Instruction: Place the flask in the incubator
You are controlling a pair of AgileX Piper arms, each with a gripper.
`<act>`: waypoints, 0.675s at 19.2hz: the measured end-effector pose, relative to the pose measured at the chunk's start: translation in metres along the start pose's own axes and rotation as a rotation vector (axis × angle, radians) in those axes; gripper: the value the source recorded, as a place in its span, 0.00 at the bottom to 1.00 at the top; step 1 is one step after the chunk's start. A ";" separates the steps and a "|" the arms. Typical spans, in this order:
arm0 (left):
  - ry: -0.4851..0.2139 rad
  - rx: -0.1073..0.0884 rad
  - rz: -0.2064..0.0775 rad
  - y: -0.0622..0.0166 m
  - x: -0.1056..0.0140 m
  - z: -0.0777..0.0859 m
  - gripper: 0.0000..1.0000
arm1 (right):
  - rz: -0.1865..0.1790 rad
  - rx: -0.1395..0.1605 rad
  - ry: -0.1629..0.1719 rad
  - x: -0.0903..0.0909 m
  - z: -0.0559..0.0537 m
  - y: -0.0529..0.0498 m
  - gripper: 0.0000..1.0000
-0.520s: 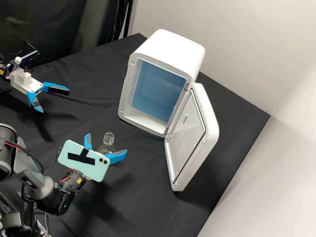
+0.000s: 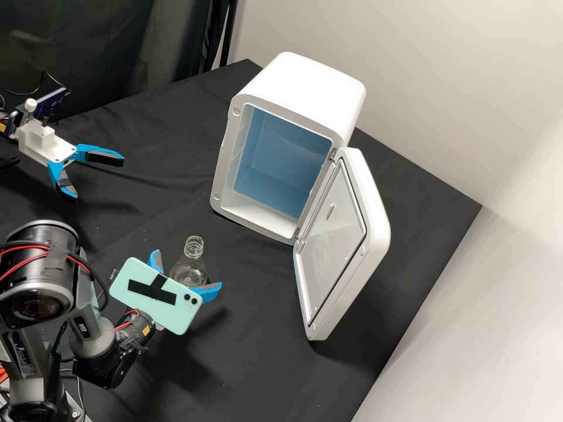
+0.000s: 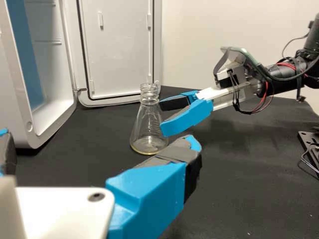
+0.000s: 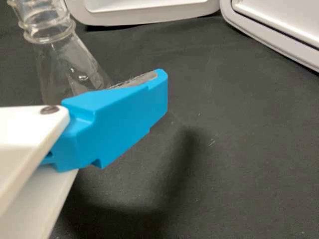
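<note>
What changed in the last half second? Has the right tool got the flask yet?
The right tool sank slightly around the flask, so more of the flask shows above it, between its open fingers. Nothing was gripped or released. The flask, the incubator with its door open, and the left tool stayed about where they were.

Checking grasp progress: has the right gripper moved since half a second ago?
Yes. The right gripper has shifted slightly toward the near edge of the bench, away from the incubator, straddling the flask.
</note>
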 end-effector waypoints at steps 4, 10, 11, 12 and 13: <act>-0.012 -0.008 -0.007 -0.0006 0.000 0.001 1.00 | -0.001 0.007 -0.003 0.002 0.000 -0.001 1.00; -0.011 -0.015 -0.007 -0.0005 0.000 0.001 1.00 | 0.012 0.019 -0.039 0.006 0.004 -0.002 1.00; -0.011 -0.015 -0.007 -0.0005 0.000 0.001 1.00 | 0.009 0.023 -0.047 0.007 0.006 -0.004 1.00; -0.011 -0.015 -0.007 -0.0005 0.000 0.001 1.00 | 0.005 0.031 -0.056 0.009 0.007 -0.005 1.00; -0.011 -0.015 -0.007 -0.0005 0.000 0.001 1.00 | 0.002 0.035 -0.066 0.011 0.008 -0.007 1.00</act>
